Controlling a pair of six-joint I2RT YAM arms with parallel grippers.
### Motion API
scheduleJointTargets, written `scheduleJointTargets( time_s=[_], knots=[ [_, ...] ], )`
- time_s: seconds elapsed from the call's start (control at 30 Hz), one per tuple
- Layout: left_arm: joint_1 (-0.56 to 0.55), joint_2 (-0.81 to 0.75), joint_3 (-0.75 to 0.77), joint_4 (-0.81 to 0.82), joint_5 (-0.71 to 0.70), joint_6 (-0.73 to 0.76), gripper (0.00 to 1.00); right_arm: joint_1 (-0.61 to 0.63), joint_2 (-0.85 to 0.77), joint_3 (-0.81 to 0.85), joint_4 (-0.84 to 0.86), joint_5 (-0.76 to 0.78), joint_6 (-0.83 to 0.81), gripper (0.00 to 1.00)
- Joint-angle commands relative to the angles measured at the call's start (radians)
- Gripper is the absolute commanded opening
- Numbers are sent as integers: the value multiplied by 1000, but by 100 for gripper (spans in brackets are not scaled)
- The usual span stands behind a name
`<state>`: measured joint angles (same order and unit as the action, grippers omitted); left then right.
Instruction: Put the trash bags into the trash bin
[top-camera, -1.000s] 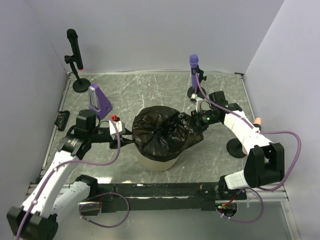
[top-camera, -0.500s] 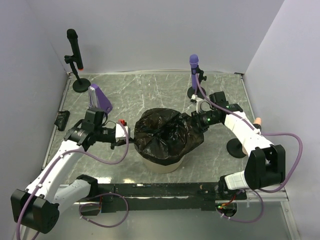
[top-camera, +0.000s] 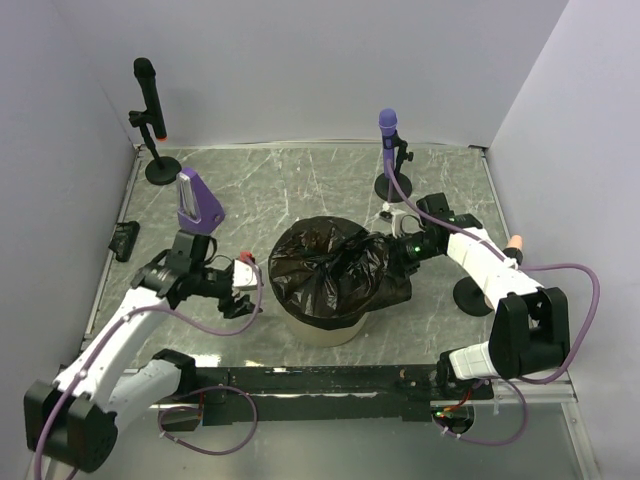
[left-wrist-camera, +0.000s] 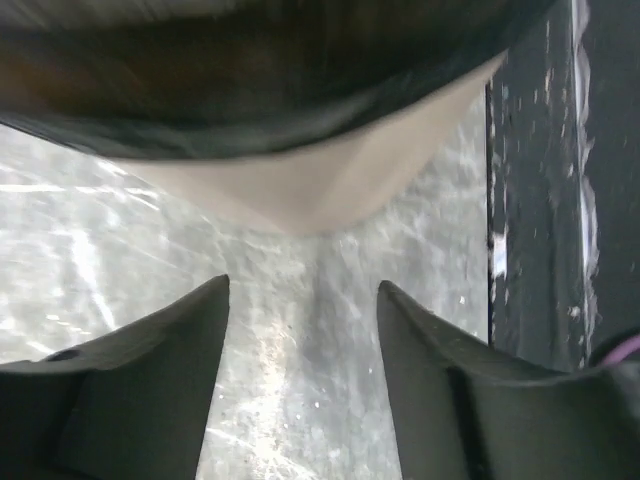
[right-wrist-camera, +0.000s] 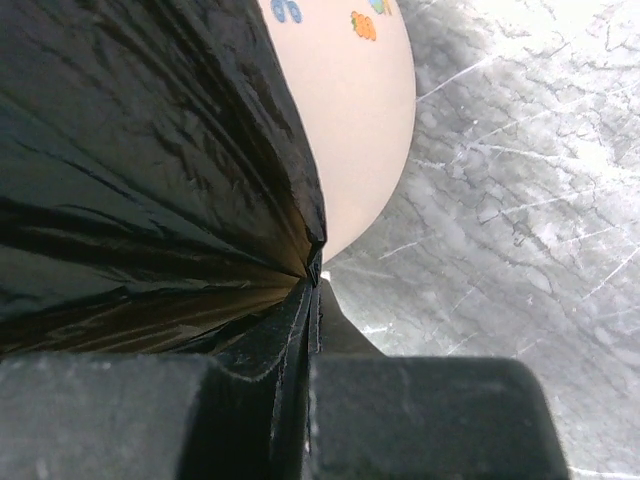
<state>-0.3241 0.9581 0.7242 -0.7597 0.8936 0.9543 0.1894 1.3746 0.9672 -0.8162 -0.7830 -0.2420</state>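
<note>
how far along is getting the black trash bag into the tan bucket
Done: the glossy black crinkly plastic trash bag covers the mouth of the round tan bucket. In hand: the right gripper is shut on the bag's edge at the bucket's right side; the left gripper is open, empty, to its left. Left: the bag sags down inside the rim, but it likely needs pushing further down.

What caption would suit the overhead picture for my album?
Right fingers pinch the black trash bag draped over the tan bin; left fingers hover open beside it.
</note>
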Motion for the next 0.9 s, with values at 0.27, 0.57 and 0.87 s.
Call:
scheduleJointTargets(
  time_s=[0.27,0.57,0.87],
  knots=[
    [8,-117,164,300,117,-483,82,21,-54,148,-143,-48,-60,0],
    [7,5,188,243,200,-379,78,73,-43,212,-135,-61,-46,0],
    [-1,48,204,200,252,-310,1,91,-49,223,-139,-39,-51,0]
  ],
)
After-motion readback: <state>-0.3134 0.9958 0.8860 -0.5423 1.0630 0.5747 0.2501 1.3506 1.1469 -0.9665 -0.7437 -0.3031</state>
